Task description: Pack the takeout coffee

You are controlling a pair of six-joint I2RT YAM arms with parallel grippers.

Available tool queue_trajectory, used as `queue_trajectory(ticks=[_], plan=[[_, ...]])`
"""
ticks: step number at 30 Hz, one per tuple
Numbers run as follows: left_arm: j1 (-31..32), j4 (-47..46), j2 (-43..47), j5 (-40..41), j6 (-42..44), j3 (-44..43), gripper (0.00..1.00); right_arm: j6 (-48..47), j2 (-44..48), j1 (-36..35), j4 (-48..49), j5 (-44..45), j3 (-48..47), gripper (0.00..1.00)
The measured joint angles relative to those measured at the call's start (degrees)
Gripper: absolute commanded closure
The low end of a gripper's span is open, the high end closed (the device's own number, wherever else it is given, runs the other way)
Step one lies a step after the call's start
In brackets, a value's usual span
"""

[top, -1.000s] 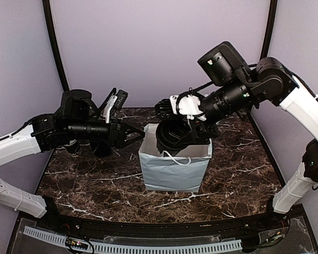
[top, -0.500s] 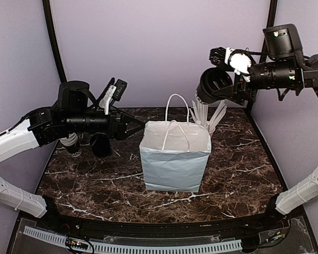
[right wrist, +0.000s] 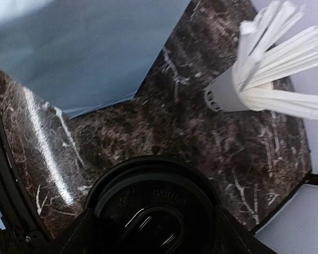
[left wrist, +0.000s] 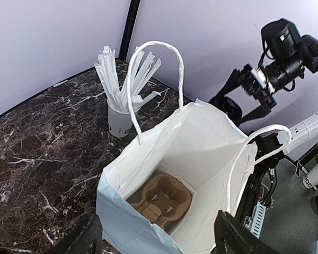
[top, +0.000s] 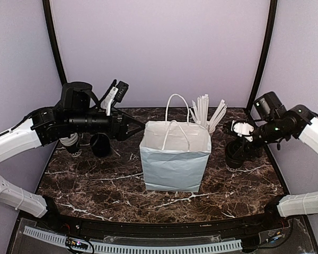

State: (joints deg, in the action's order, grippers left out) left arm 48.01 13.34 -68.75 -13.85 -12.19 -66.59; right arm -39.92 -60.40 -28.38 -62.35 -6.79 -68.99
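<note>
From above, the left end effector (top: pixel 138 130) hovered released beside the paper bag (top: pixel 175 159). The right end effector (top: pixel 237 149) gripped the coffee cup (top: pixel 233 159) above the counter (top: pixel 95 180), right of the bag. The left wrist camera showed a cardboard tray (left wrist: pixel 161 201) inside the bag, with the handles (left wrist: pixel 153 50) arching over its mouth. The right wrist camera showed a cup of sticks (right wrist: pixel 238 90) standing beyond the coffee cup.

A dark marble table (top: pixel 95 180), veined in white, stands enclosed on three sides. Behind it rises a plain lilac back wall (top: pixel 159 47), and matching side walls (top: pixel 16 63) flank it. Black poles (top: pixel 54 42) stand at the table's rear corners. Soft light glints off its top.
</note>
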Motion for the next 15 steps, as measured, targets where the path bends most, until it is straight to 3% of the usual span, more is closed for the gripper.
queue_trajectory(ticks=[6, 15], plan=[[-0.3, 0.0, 0.5, 0.0, -0.1, 0.5, 0.25, -0.6, 0.9, 2.8, 5.5, -5.7, 15.1, 0.64], [-0.3, 0.0, 3.7, 0.6, -0.8, 2.4, 0.25, -1.9, 0.2, 4.8, 11.5, -10.1, 21.3, 0.54]])
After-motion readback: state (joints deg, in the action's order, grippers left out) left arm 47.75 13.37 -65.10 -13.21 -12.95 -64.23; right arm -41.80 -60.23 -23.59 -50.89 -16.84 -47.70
